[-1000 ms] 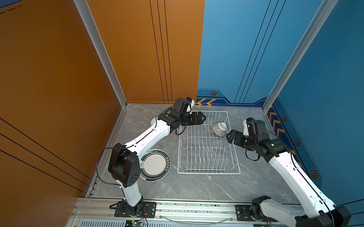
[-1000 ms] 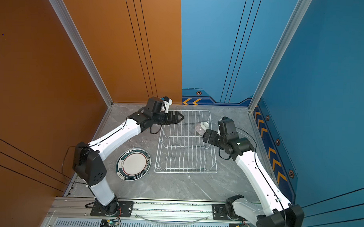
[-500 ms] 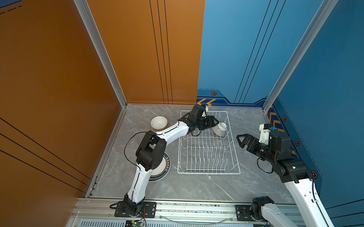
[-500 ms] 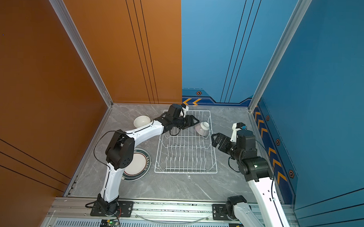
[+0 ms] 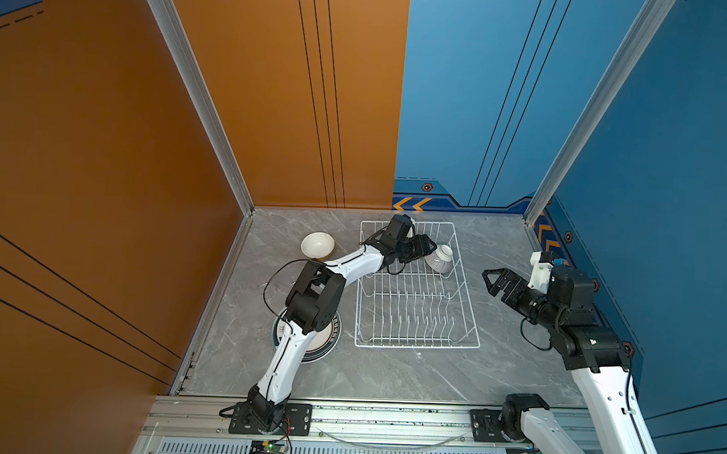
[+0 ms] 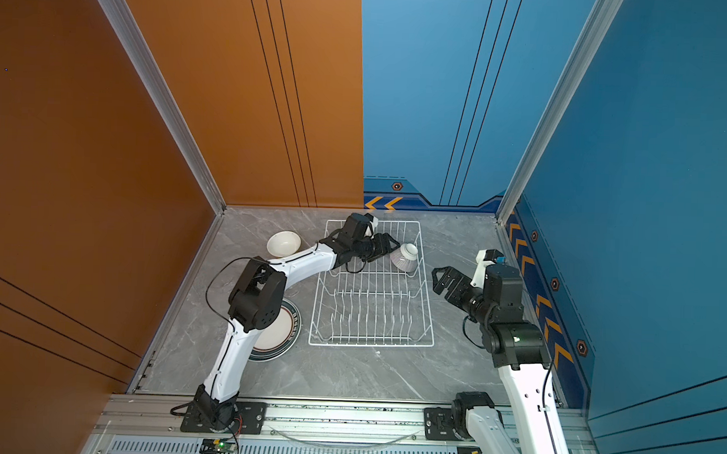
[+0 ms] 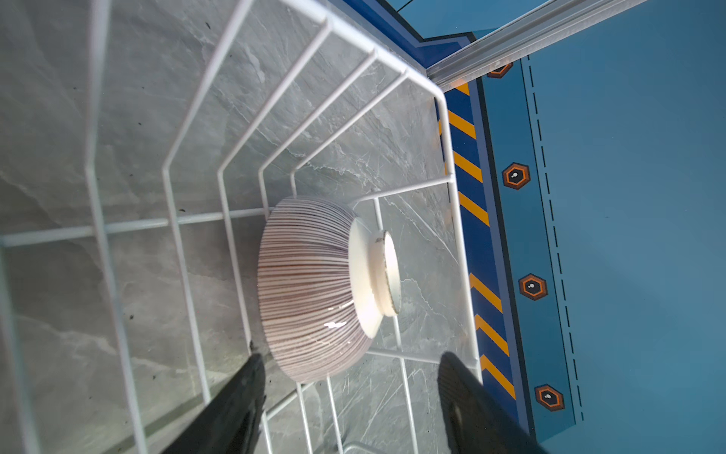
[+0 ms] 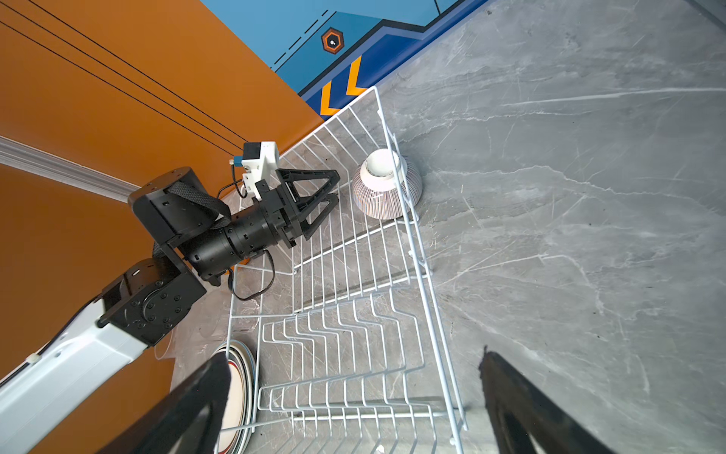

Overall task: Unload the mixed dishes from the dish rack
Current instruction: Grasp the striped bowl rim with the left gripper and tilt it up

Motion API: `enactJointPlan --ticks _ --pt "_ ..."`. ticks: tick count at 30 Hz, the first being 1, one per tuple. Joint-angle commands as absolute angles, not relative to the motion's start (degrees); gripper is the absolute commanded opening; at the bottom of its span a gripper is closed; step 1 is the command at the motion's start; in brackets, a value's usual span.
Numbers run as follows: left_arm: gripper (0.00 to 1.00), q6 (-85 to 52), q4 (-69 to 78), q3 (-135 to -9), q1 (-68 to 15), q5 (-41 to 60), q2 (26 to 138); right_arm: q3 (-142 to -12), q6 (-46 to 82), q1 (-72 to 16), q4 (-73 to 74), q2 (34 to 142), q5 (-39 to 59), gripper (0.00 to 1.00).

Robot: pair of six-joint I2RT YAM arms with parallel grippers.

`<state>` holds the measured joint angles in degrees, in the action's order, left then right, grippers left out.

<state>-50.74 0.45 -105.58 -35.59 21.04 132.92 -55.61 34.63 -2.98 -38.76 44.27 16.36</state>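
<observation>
In a top view the dish rack (image 5: 412, 317) sits mid-frame on the surface (image 5: 390, 374). An overturned bowl (image 5: 439, 259) lies in its upper right corner. Left of the rack, an upright bowl (image 5: 317, 245) sits above, plates (image 5: 326, 341) below.

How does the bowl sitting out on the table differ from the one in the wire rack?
The table bowl stands upright, mouth up; the rack bowl lies overturned, foot ring showing. The table bowl looks plain and pale; the rack bowl has fine dark stripes. The table bowl sits outside the dish rack; the rack bowl is inside it. Both are small round bowls.
</observation>
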Motion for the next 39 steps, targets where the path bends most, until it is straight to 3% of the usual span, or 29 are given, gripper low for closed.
enactJointPlan --ticks 1,30,39 --pt "0.72 -51.54 1.29 -107.4 -35.72 20.93 134.01 -54.87 35.68 -2.25 -38.22 42.94 16.79 1.0" --pt "0.69 -60.91 12.07 -112.91 -37.22 28.57 142.09 -52.79 37.45 0.0 -38.72 42.8 16.83 1.0" --pt "0.55 -65.04 19.96 -113.18 -38.62 30.8 142.14 -52.16 37.58 0.59 -39.02 41.5 16.96 1.0"
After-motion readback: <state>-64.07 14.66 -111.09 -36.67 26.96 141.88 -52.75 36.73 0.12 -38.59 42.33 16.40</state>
